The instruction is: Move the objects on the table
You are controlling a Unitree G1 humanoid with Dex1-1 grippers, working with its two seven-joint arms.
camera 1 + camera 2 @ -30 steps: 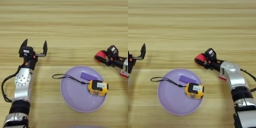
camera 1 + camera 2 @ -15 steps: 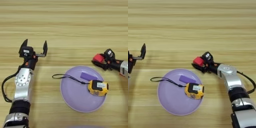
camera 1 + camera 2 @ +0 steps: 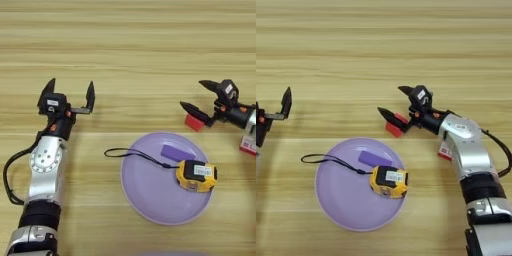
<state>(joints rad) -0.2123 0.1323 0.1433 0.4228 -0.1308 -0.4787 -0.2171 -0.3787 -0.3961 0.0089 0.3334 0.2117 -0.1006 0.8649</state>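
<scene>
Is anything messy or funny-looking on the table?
Only small things. The yellow-and-black tape measure sits on the round lilac plate by the flat purple block, but its black cord trails over the rim onto the table. The small red cube lies just below the open right gripper's fingers.

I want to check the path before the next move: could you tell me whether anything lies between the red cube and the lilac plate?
Nothing visible does. The red cube sits on bare table by the open right gripper, just beyond the lilac plate's far rim. The purple block and tape measure lie inside the plate.
</scene>
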